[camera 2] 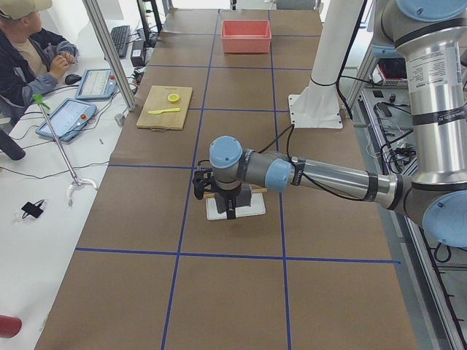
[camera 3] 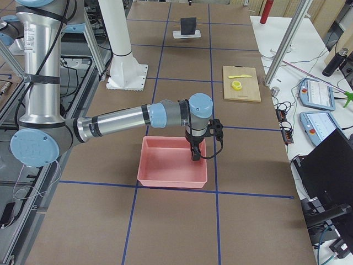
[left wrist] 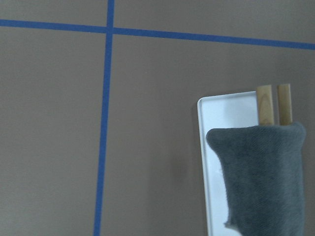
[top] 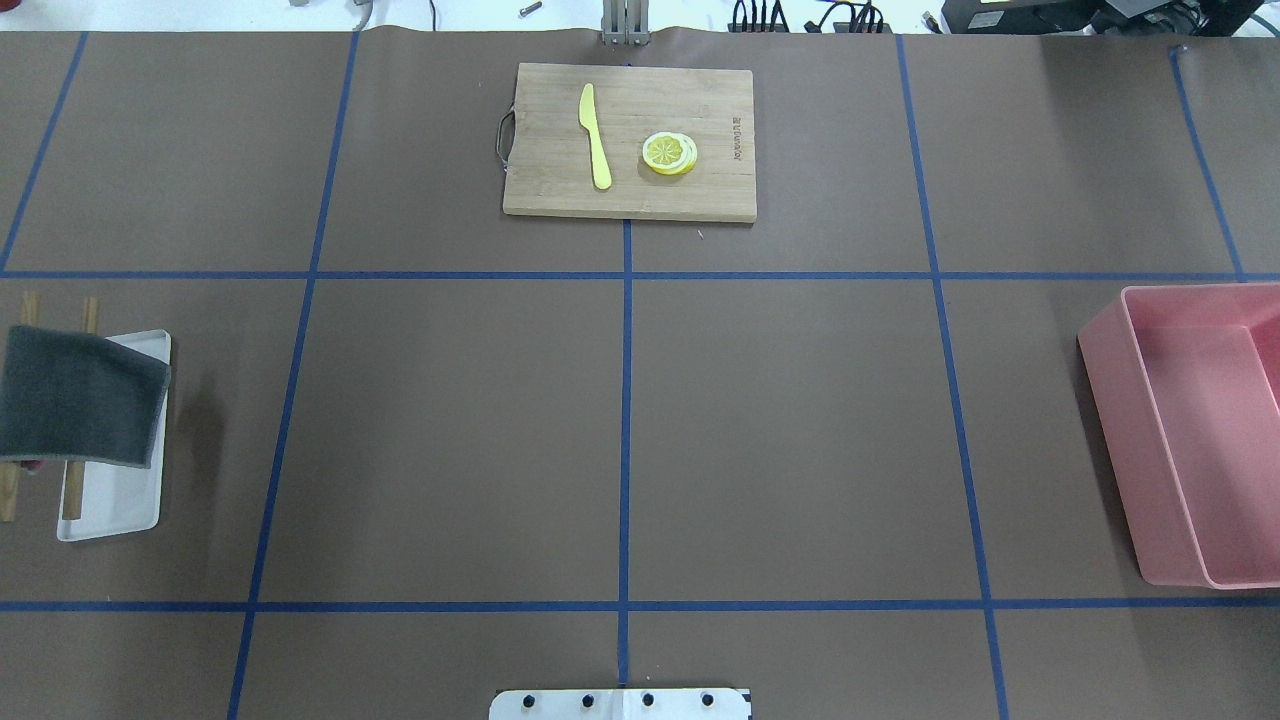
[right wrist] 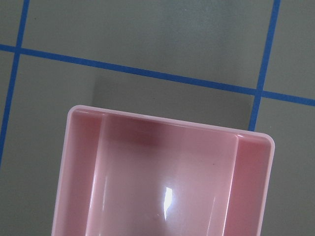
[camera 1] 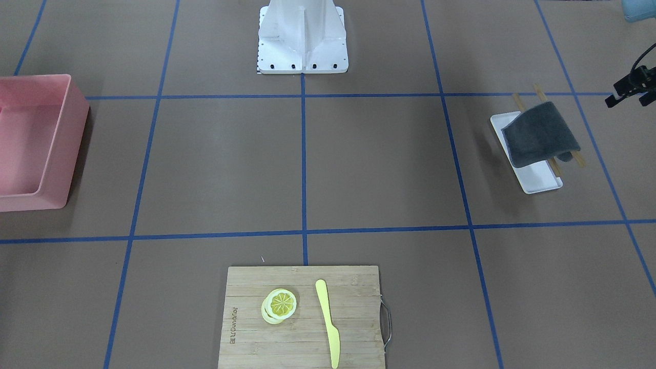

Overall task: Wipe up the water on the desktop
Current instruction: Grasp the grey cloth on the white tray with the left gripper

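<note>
The desktop (camera 1: pixel 384 164) is matte brown with a blue tape grid, and I see no wet patch on it. A dark grey cloth (camera 1: pixel 538 134) hangs over two wooden sticks on a white tray (camera 1: pixel 538 182), and it also shows in the left wrist view (left wrist: pixel 266 177). My left gripper (camera 1: pixel 628 98) hovers above and beside the cloth, apart from it, and looks open and empty. My right gripper (camera 3: pixel 196 153) hangs over the far rim of the pink bin (camera 3: pixel 171 165). It shows only in the exterior right view, and it is open.
The pink bin (top: pixel 1180 430) stands on the desktop's right part. A bamboo cutting board (top: pixel 630 140) at the far middle carries a yellow knife (top: pixel 596 135) and lemon slices (top: pixel 670 153). The robot's white base (camera 1: pixel 302 41) stands at the near middle. An operator (camera 2: pixel 29 51) sits beyond the far side.
</note>
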